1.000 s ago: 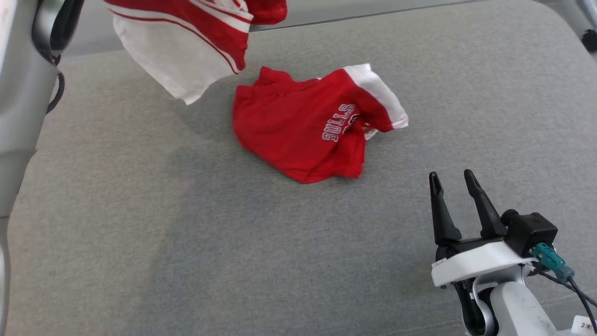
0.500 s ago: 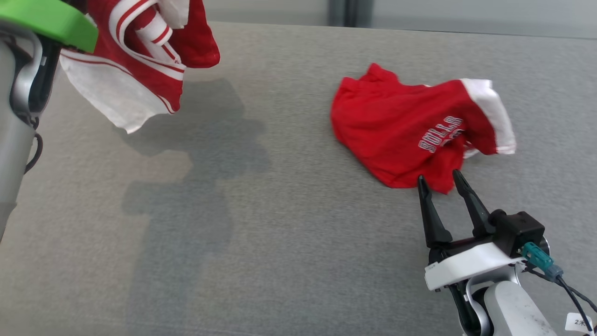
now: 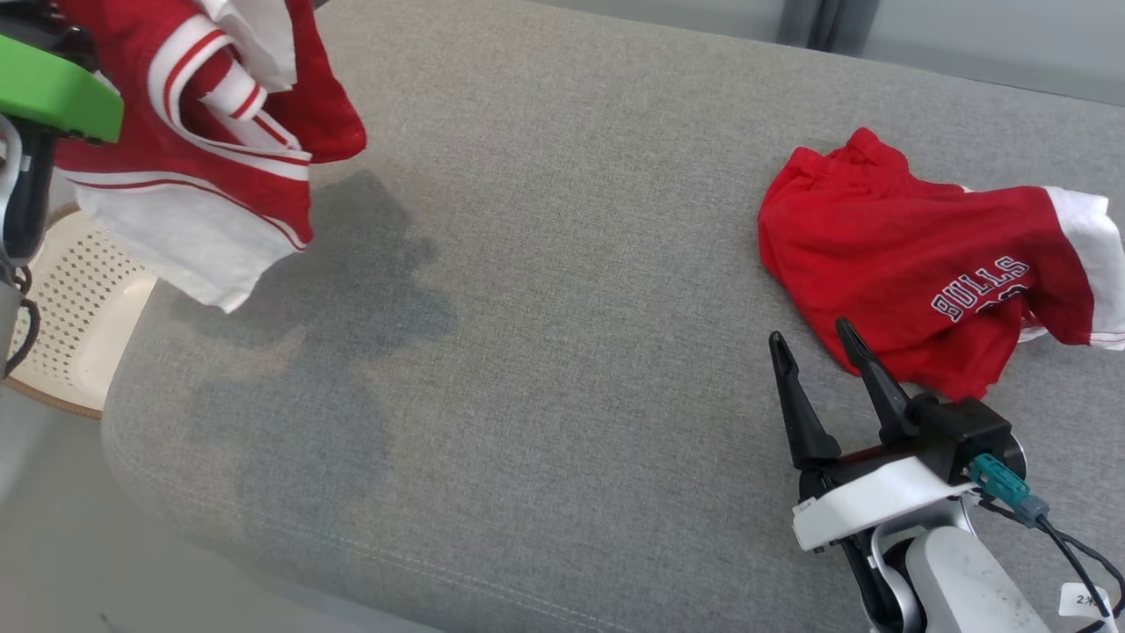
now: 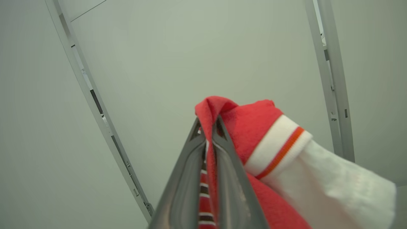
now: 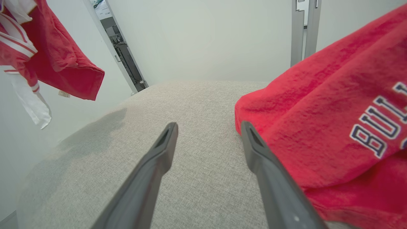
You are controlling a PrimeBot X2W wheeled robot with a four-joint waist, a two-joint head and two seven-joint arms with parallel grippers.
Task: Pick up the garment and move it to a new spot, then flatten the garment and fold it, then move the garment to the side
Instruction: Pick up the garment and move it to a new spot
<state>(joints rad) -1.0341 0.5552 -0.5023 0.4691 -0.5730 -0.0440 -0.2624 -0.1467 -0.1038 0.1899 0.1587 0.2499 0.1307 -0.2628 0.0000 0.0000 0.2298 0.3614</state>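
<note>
left gripper clamped on red-white garment, hanging clear of grey cushion at far left for carrying; right gripper spread wide, empty, near right beside red shorts.

Garment above cushion, left of shorts

Red garment with white striped trim and white panel: bunched, pinched in left gripper, hung above cushion's far left corner.
</note>
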